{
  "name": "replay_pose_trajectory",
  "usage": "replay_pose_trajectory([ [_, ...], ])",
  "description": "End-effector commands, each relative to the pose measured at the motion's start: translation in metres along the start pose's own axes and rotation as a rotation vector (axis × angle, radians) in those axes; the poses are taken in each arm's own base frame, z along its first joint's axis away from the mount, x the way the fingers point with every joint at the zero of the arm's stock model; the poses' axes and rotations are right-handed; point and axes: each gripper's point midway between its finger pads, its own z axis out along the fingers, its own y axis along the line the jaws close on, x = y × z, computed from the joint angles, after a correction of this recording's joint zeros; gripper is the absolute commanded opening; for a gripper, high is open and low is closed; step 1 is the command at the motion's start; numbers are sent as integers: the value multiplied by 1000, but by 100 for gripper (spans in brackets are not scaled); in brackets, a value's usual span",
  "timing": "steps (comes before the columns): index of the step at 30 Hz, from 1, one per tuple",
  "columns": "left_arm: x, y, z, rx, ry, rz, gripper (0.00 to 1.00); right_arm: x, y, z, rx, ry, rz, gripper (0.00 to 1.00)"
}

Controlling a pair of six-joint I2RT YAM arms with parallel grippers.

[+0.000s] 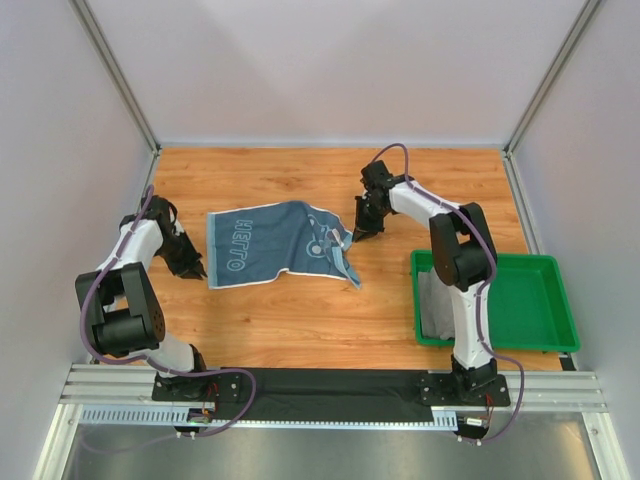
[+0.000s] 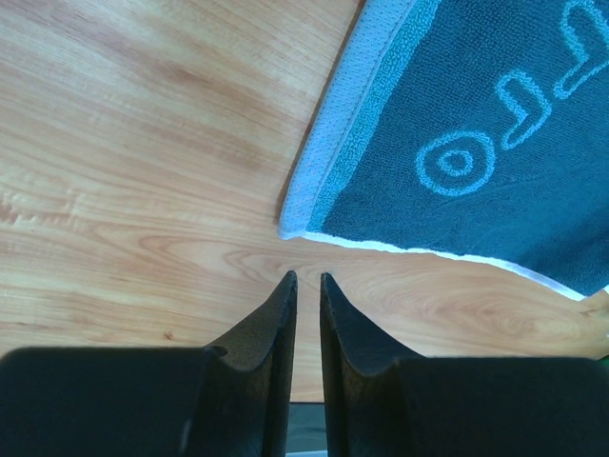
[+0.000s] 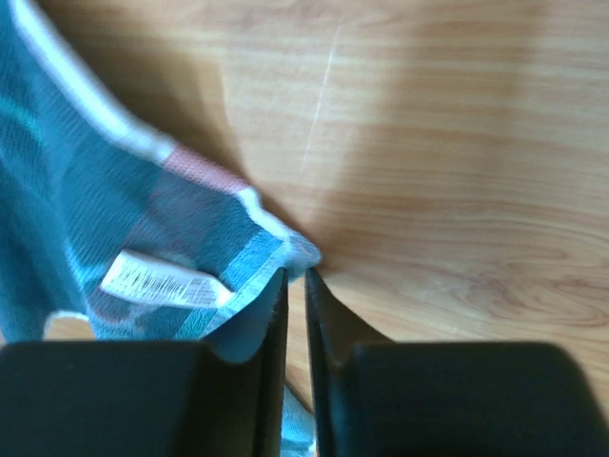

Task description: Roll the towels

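Observation:
A blue towel with light lettering lies spread flat on the wooden table, its right end rumpled. My right gripper is at that right end. In the right wrist view the jaws stand almost together, pinching the towel's white-edged corner at their tips, with a white label showing on the cloth. My left gripper hovers just off the towel's near left corner, shut to a thin slit with nothing in it. A grey towel lies in the tray's left end.
A green plastic tray stands at the right, beside the right arm's base. Bare wood lies round the blue towel. White walls and metal posts close in the table on three sides.

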Motion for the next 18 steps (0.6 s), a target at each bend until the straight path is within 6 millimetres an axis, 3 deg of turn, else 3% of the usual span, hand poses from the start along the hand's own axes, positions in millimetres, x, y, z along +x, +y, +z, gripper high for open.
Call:
replay_pose_trajectory([
  [1,-6,-7,-7,36,-44,25,22,-4,-10,11,60,3,-3,5],
  [5,-6,-8,-8,39,-45,25,22,-35,-10,-6,84,-57,-2,0],
  [7,-5,-8,-7,39,-43,28,22,-54,-24,-18,127,-95,14,0],
  [8,-5,-8,-7,35,-45,31,22,-79,-27,-33,128,-156,26,0],
  [10,-5,-9,-7,35,-47,36,21,-101,-40,-45,169,-213,36,0],
  [14,-2,-12,-6,29,-44,54,21,-159,-48,-74,101,-343,43,0],
  [15,-1,-12,-6,28,-41,58,21,-166,-47,-77,87,-357,38,6],
  [16,-1,-13,-6,31,-42,62,21,-169,-51,-74,89,-353,32,23],
  [17,0,-14,-5,31,-38,67,21,-174,-54,-79,82,-363,37,56],
  [18,1,-14,-5,28,-38,72,21,-178,-51,-85,73,-372,32,61],
])
